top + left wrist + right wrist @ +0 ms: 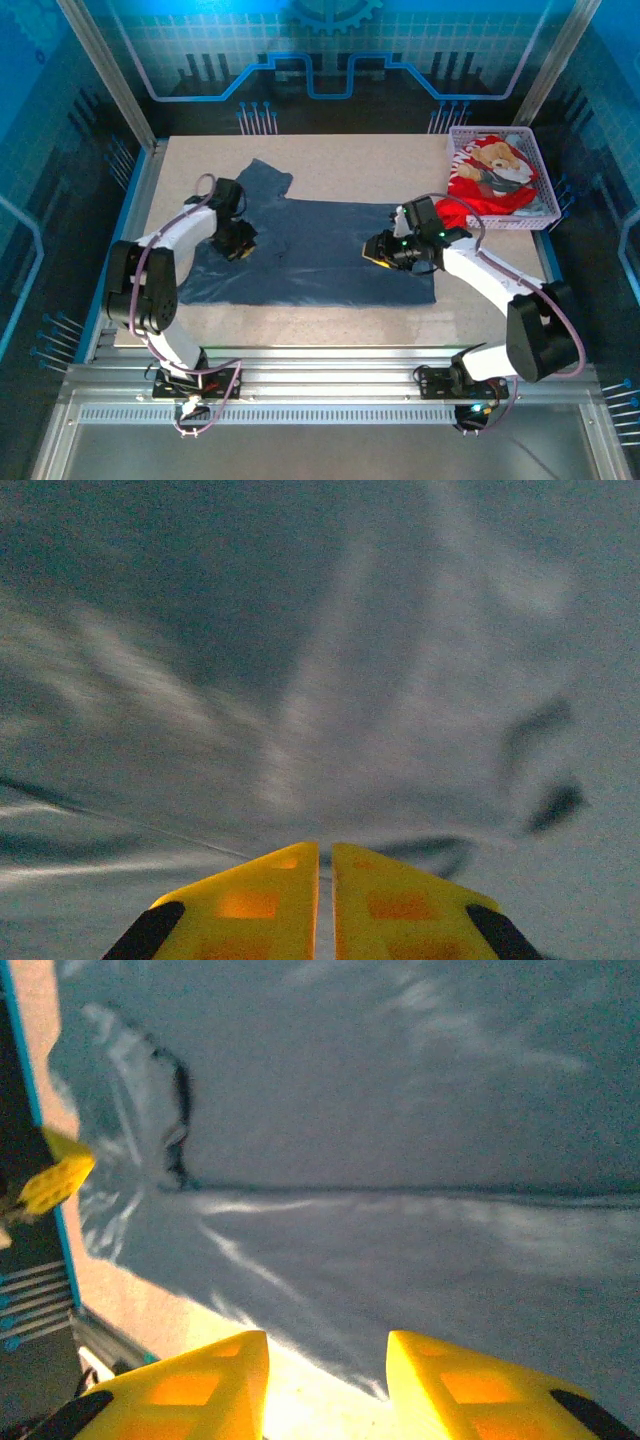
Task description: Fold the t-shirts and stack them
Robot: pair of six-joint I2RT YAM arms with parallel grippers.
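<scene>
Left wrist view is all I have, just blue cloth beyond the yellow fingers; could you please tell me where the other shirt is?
Observer: The red teddy-bear t-shirt lies in the lilac mesh basket at the far right corner of the table.
Operator: Thank you. How does the blue one lie?
Observer: The slate-blue t-shirt is spread flat mid-table, one sleeve pointing toward the far left.
Operator: And the other arm?
Observer: The right gripper is over that shirt's right side, jaws apart.
</scene>
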